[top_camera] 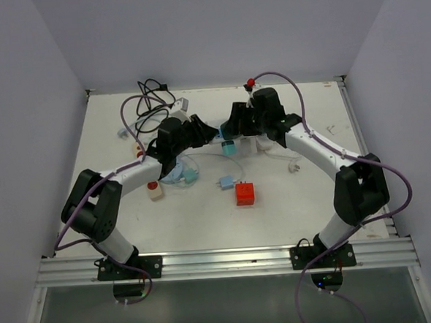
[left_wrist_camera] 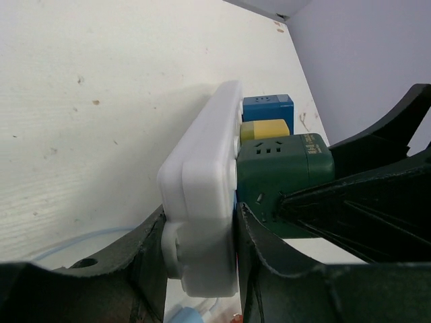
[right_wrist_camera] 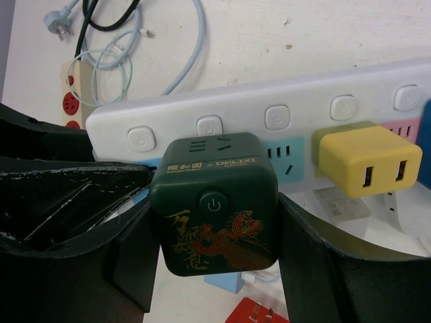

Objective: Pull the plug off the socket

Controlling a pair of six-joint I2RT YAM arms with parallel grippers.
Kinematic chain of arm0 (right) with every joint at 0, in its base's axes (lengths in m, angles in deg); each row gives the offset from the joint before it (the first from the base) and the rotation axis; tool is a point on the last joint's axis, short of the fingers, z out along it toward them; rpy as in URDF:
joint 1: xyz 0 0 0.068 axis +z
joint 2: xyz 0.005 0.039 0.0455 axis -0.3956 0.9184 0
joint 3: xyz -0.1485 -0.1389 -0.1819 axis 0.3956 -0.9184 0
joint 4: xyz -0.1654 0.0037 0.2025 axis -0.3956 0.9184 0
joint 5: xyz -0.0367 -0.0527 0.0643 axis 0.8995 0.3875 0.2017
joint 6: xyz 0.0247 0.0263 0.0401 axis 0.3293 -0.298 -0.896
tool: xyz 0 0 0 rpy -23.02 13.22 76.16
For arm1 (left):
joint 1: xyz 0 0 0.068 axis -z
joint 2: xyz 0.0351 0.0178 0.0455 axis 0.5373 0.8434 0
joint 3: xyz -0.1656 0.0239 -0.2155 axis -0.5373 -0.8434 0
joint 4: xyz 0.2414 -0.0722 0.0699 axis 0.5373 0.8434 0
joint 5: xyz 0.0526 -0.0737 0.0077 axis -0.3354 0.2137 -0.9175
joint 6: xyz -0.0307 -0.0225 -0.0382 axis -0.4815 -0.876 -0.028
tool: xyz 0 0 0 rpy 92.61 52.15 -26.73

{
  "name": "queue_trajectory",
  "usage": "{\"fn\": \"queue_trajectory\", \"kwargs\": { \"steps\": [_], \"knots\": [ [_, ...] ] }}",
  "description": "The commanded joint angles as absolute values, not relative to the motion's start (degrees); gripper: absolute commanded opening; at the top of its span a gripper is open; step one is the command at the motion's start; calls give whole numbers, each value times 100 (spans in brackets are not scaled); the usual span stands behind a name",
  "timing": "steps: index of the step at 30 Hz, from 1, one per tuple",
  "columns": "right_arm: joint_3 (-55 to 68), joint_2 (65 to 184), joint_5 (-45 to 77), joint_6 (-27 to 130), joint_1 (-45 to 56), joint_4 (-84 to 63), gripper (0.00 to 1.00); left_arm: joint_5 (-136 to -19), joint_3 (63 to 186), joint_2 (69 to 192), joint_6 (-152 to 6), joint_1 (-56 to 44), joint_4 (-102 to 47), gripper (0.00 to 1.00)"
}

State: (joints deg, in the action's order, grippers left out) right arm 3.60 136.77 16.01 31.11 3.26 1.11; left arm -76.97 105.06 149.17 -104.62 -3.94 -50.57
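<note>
Right gripper (right_wrist_camera: 214, 242) is closed partway on the green cube plug (right_wrist_camera: 214, 202), one finger flat on each side. The plug is seated at the near end of the power strip (right_wrist_camera: 303, 101). Left gripper (left_wrist_camera: 202, 262) is clamped across that same end of the strip.

Risks:
- The left gripper holds only the strip's end. A stiff plug could drag the strip out of it or twist it in the grip.
- An off-axis pull would probably bind the pins.
- The yellow charger (right_wrist_camera: 367, 158) sits just beside the plug, so the right finger could clip it.

Views:
- The left wrist shows the plug flush against the strip face, with the blue adapter (left_wrist_camera: 268, 108) beyond the charger.
- The right wrist shows finger placement but not that seam.
- The top view hides both contacts.
</note>
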Motion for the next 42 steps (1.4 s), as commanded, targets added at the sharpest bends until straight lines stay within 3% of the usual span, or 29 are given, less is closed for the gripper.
{"fn": "queue_trajectory", "kwargs": {
  "steps": [1, 14, 23, 28, 37, 42],
  "knots": [
    [1253, 13725, 1284, 3227, 262, 425, 0, -8983, 10363, 14929, -9136, -262, -4465, 0],
    [1641, 13867, 1011, 3649, 253, 963, 0, -9634, 9836, 14858, -8607, -24, -4667, 0],
    [-695, 12294, 1371, 3553, 254, -1890, 0, -8360, 9731, 14929, -10091, -919, -4632, 0],
    [-1488, 11959, 1504, 3508, 262, -2448, 0, -8245, 9704, 14937, -10453, -1254, -4659, 0],
    [-996, 11871, 2469, 3553, 201, -824, 0, -8052, 9792, 15052, -10515, -1272, -4817, 0],
    [-1496, 11748, 2603, 3175, 51, -295, 0, -7894, 9959, 15043, -10453, -1272, -4712, 0]
  ]
}}
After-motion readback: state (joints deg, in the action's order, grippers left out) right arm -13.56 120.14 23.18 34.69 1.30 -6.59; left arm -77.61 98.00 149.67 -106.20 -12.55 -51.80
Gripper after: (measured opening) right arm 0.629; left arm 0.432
